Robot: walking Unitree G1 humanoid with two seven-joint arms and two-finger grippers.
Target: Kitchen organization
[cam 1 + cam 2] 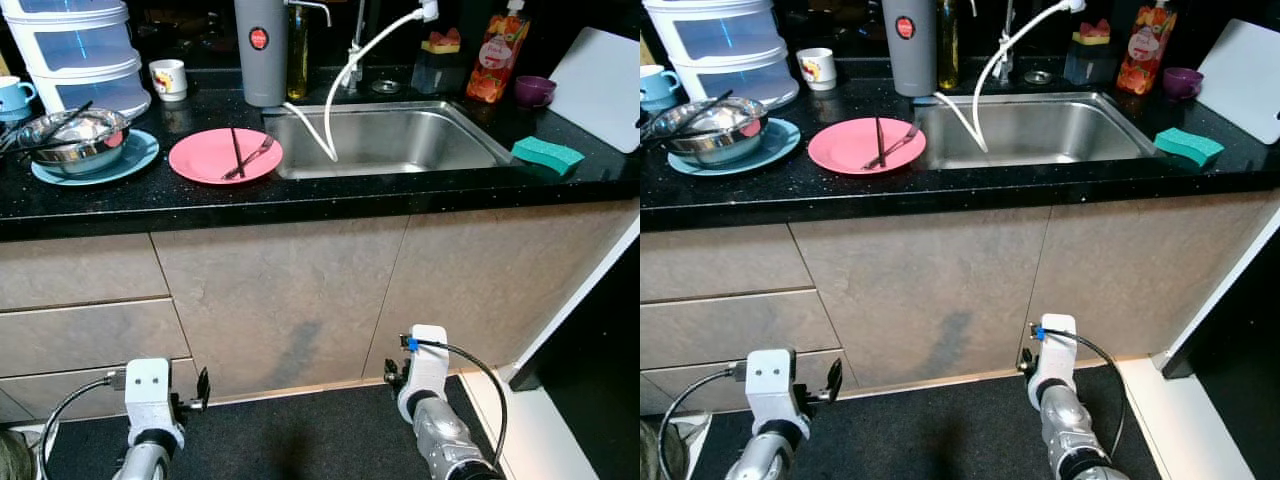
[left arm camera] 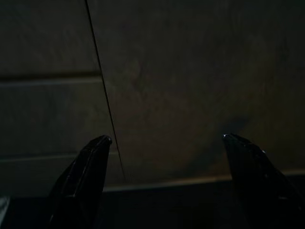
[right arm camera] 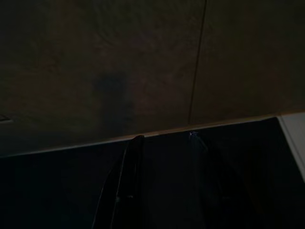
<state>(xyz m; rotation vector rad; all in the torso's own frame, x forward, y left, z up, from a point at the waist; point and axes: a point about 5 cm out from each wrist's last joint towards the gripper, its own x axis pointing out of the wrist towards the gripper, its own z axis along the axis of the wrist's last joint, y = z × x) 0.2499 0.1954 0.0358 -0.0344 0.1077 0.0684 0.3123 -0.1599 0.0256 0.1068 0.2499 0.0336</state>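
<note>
Low before the beige cabinet doors, both arms are moving. Left gripper has its jaws spread wide, holding nothing; right gripper has its jaws a little apart, also empty. Well above both, on the black speckled counter, a round pink plate carries dark chopsticks and a fork, their long axes running toward the back wall.

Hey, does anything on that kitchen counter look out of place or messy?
Mostly tidy. The white hose droops loosely from the tap into the sink, and a fork and a dark utensil lie across the pink plate. A metal bowl with utensils sits on the blue plate. Nothing looks spilled.
</note>
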